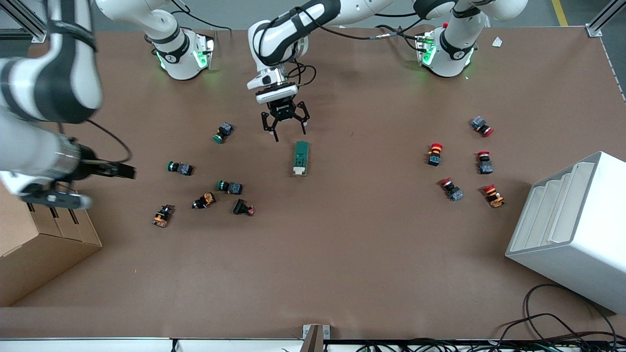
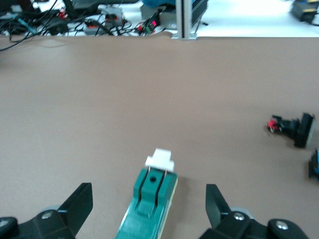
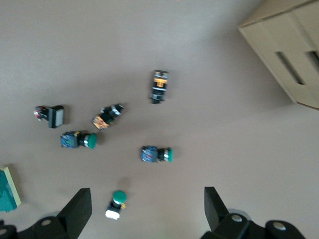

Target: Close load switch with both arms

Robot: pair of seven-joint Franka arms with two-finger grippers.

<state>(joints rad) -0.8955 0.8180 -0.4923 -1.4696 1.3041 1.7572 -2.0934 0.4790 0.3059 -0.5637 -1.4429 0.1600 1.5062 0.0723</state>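
Approach step: load switch [image 1: 300,158] lies flat on the brown surface [image 1: 342,244], just below the left claw [image 1: 285,128], untouched, white lever end away from it. Left claw hangs wide apart and empty; next it likely descends to straddle the body. Right claw [image 3: 144,209], also spread and empty, moves fast above the green push buttons [image 3: 157,154].
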